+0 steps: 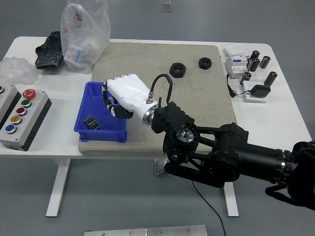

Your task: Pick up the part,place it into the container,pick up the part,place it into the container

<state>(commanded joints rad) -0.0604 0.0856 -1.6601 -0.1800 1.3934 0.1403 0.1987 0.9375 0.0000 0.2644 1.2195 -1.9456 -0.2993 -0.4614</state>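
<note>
My right hand, white-backed with dark fingers, reaches over the blue container on the grey mat. Its fingers point down into the container and hold nothing that I can see. A black gear part lies on the container's floor, just left of and below the fingers. Two black hex nuts lie at the mat's far right. My black right forearm crosses the mat's front edge and hides the mat under it. The left arm is out of view.
A button box stands at the left, with a plastic bag and a black tray behind it. Electrical parts, black cylinders and a charger crowd the table's right side.
</note>
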